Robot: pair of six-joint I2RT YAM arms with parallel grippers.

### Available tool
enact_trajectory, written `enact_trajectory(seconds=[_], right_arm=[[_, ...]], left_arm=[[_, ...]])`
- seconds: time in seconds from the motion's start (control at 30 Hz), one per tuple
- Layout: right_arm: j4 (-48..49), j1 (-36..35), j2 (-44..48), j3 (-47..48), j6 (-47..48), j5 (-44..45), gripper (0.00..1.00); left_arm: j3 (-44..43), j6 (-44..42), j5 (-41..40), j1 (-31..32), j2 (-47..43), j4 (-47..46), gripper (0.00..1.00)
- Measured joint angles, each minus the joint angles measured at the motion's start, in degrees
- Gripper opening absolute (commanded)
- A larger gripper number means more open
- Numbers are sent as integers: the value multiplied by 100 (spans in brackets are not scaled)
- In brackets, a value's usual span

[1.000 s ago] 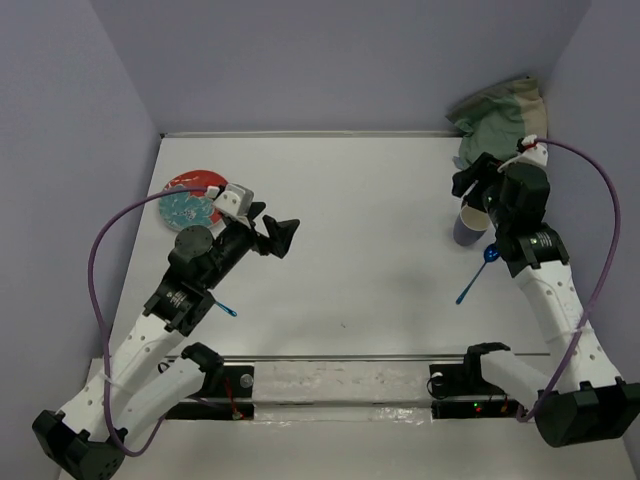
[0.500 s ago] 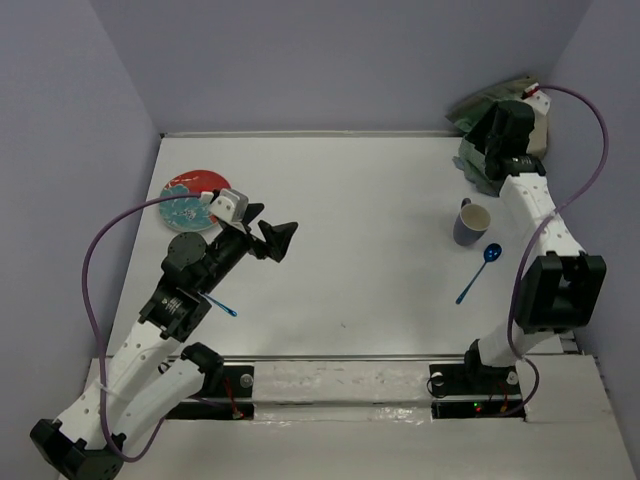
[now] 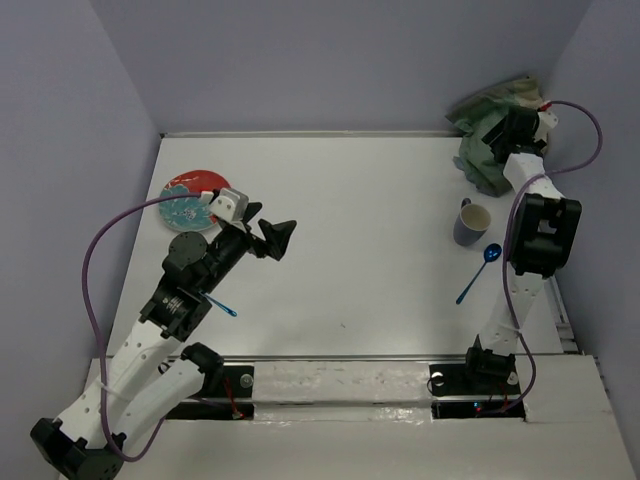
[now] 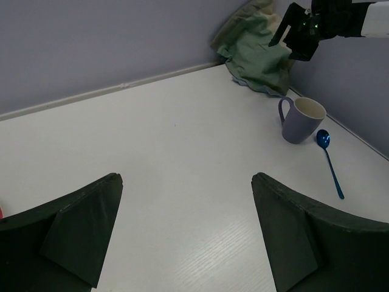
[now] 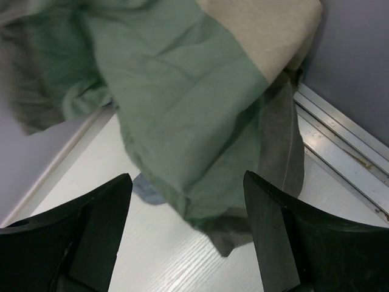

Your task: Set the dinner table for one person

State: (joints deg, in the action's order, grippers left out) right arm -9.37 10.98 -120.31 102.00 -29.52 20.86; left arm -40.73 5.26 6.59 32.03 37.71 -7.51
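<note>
The dinner table [image 3: 380,260] is a white tabletop. A crumpled green-and-beige cloth mat [image 3: 490,112] lies in its far right corner. My right gripper [image 3: 497,130] hovers at that cloth, open; in the right wrist view the cloth [image 5: 182,91] fills the space ahead and its lower fold hangs between the fingers [image 5: 91,237]. A purple mug [image 3: 472,222] stands upright, with a blue spoon [image 3: 478,272] beside it. A red and teal plate [image 3: 188,196] lies at the far left. My left gripper [image 3: 275,238] is open over bare table, holding nothing.
A blue utensil handle [image 3: 226,310] pokes out from under the left arm. Purple walls enclose the table on three sides. From the left wrist I see the mug [image 4: 301,118], the spoon [image 4: 329,161], the cloth [image 4: 258,52] and the right gripper [image 4: 299,31].
The right arm has swung from beside the mug up to the cloth in the far right corner, and its jaws have spread wider. The left arm has hardly moved.
</note>
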Motion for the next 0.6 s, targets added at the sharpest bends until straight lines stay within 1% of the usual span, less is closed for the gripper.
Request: enact_trajectory(seconds=[0.23, 0.33, 0.4, 0.43, 0.47, 0.5, 0.53, 0.57, 0.6], right_arm=[[155, 542, -999, 424, -507, -507, 80], [302, 623, -1351, 581, -542, -682, 77], [481, 612, -1499, 608, -540, -780, 70], [562, 597, -1556, 645, -542, -807, 54], [616, 584, -1615, 695, -525, -839, 40], [673, 579, -1661, 737, -516, -870, 31], [728, 568, -1716, 807, -490, -922, 14], [791, 557, -1749, 848, -498, -962, 5], [866, 549, -1770, 872, -435, -1023, 0]], left_arm=[[11, -72, -66, 0, 278, -9, 99], [55, -98, -68, 0, 398, -13, 99], [63, -114, -68, 0, 505, -11, 99], [63, -122, -68, 0, 564, -15, 99], [63, -131, -66, 0, 605, -13, 99], [63, -140, -66, 0, 647, -13, 99], [63, -142, -66, 0, 678, -17, 99], [63, -144, -66, 0, 715, -17, 99], [63, -146, -66, 0, 743, -17, 99]])
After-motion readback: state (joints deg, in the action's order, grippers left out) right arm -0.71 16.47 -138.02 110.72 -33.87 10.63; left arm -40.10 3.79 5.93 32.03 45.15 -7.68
